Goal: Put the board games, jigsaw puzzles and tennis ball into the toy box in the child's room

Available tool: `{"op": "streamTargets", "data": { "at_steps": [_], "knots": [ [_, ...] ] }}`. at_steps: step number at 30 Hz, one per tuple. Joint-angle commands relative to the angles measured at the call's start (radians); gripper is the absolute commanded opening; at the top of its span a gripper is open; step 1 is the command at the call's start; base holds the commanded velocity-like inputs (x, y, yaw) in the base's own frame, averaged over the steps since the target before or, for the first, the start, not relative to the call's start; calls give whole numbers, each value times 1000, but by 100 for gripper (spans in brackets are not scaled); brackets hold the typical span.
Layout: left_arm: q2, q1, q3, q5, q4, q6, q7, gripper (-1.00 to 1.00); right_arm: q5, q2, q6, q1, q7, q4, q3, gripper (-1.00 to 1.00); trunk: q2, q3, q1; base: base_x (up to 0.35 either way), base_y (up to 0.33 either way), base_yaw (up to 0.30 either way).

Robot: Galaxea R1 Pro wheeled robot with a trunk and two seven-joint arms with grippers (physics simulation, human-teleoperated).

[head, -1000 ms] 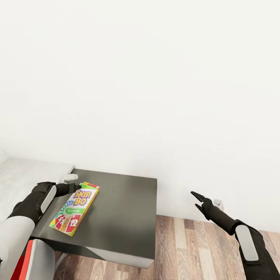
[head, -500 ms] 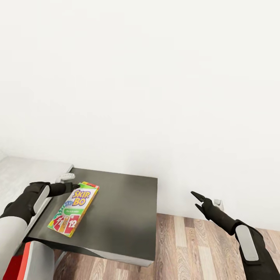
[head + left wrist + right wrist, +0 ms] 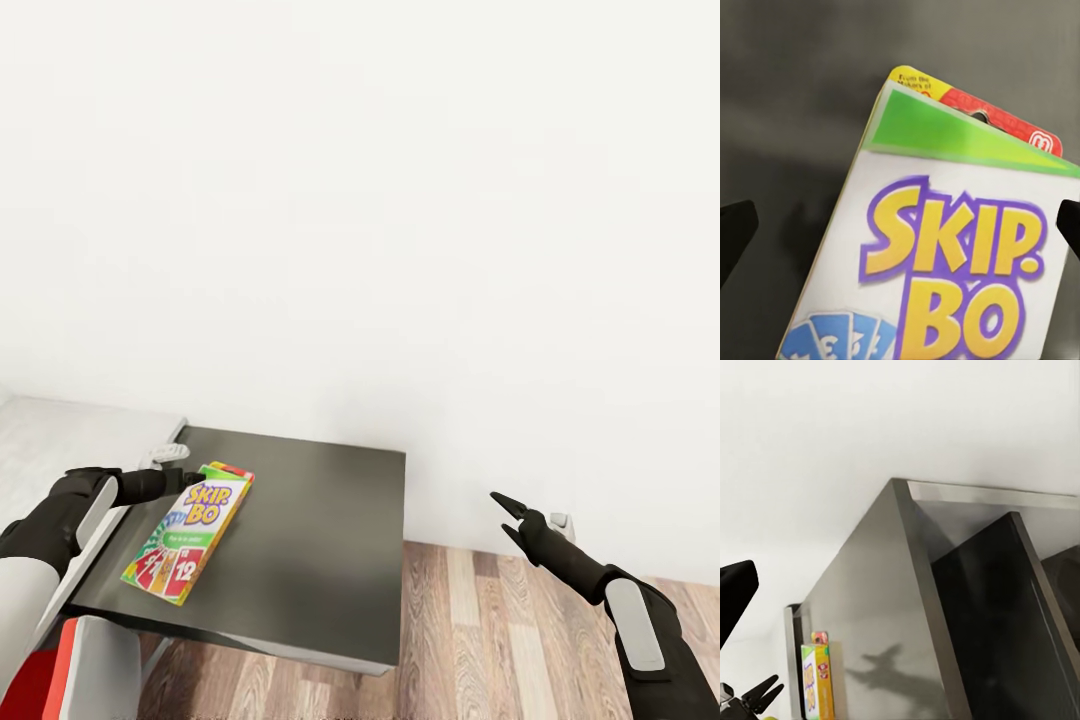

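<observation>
A board game (image 3: 188, 535), a white and green box with a red banner and "SKIP-BO" printed on it, lies flat on the dark cabinet top (image 3: 310, 540) that joins the pale grey table (image 3: 60, 440). My left gripper (image 3: 190, 480) is at the box's far left corner. In the left wrist view the box (image 3: 952, 247) lies below my left gripper (image 3: 900, 225), whose fingertips stand wide apart at either side, open. My right gripper (image 3: 498, 512) hangs open over the floor to the right of the cabinet, holding nothing. The right wrist view shows the same box (image 3: 816, 679) from the side.
A plain white wall (image 3: 400, 200) rises right behind the cabinet. Wood-plank floor (image 3: 500, 640) lies to the cabinet's right. The small pale object (image 3: 170, 453) where the table meets the cabinet is part of my left wrist. The pale object by my right gripper is part of my right wrist.
The view has shifted slightly. My left forearm has swung a little to the left, its gripper staying by the box's far end. The box and my right arm have not moved.
</observation>
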Motion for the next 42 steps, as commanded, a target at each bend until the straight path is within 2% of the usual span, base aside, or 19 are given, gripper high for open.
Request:
{"op": "streamTargets", "data": {
  "at_steps": [1, 21, 29, 42],
  "knots": [
    [0, -1, 0, 5, -1, 7, -1, 100, 0, 0, 7, -1, 3, 0, -2, 100, -2, -3, 0, 0, 0, 0],
    [7, -1, 0, 6, -1, 7, -6, 100, 0, 1, 7, -1, 4, 0, -2, 100, -2, -36, 0, 0, 0, 0],
    [11, -1, 0, 6, -1, 7, -42, 100, -1, 0, 7, -1, 5, -3, -3, 100, -2, -49, 0, 0, 0, 0],
    [12, -1, 0, 6, -1, 7, -47, 100, 2, 1, 4, -1, -4, -5, -1, 100, -2, -52, 0, 0, 0, 0]
  ]
}}
